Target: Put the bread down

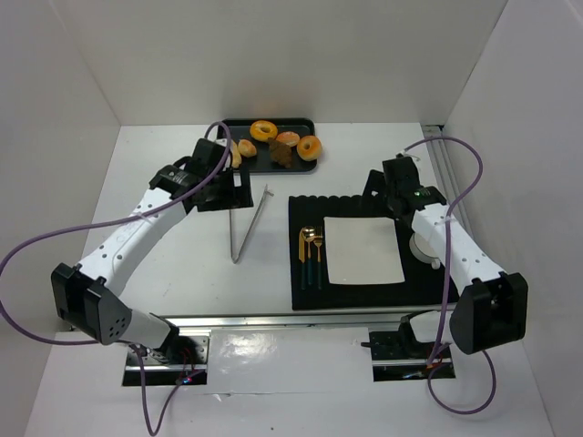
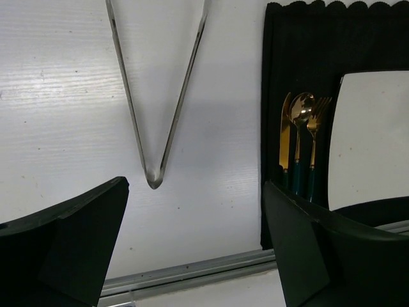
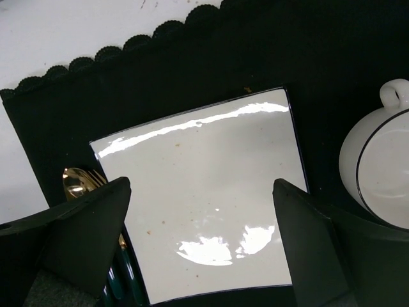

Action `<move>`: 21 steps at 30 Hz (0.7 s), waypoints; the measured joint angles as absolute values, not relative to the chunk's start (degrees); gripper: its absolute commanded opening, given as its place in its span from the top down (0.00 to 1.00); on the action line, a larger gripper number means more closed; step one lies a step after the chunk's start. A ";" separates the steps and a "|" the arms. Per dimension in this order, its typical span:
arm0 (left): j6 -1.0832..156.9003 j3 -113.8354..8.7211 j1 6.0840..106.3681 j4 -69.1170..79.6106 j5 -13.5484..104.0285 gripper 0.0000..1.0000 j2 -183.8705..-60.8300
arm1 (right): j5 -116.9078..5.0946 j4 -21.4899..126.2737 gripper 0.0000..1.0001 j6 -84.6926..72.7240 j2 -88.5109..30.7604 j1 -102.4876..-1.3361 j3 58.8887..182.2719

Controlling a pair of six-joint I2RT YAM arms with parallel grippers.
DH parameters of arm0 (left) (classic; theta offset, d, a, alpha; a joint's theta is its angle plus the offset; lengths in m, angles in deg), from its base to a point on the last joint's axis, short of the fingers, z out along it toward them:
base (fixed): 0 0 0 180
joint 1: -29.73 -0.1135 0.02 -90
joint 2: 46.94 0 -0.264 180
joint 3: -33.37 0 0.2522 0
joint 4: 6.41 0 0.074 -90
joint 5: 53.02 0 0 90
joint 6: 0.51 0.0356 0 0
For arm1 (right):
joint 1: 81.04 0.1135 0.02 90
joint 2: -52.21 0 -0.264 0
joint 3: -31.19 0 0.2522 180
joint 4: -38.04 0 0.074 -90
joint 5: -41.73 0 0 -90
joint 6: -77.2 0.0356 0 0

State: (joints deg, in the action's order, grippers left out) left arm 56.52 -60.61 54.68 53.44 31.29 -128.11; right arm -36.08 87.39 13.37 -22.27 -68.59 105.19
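The bread (image 1: 289, 139), a small round golden-brown bun with a paler edge, lies on the black tray (image 1: 301, 123) at the back, between two orange ring doughnuts (image 1: 264, 130) (image 1: 310, 147). My left gripper (image 1: 221, 189) is open and empty, just in front of the tray's left end, above the bare table near the metal tongs (image 1: 248, 223). In the left wrist view the left gripper (image 2: 195, 211) has its jaws wide apart over the tongs (image 2: 160, 96). My right gripper (image 1: 387, 196) (image 3: 201, 192) is open and empty above the white square plate (image 3: 192, 153).
A black placemat (image 1: 305, 218) holds the plate (image 1: 363, 248), gold cutlery (image 1: 311, 255) (image 2: 299, 141) and a white mug (image 1: 424, 248) (image 3: 377, 166). A brown pastry (image 1: 282, 157) and tan rolls (image 1: 246, 148) also lie on the tray. White walls enclose the table.
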 measured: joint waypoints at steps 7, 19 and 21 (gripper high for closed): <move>56.50 -60.66 55.22 54.92 29.03 0.00 -128.68 | -36.36 87.39 0.01 13.94 -22.71 -69.09 104.82; 55.77 -46.06 58.96 48.80 26.76 0.00 -131.65 | -39.64 85.58 0.01 14.38 -25.22 -69.09 104.80; 55.56 -43.37 59.29 47.47 26.74 0.00 -132.55 | -40.23 85.38 0.01 14.38 -26.53 -69.09 104.80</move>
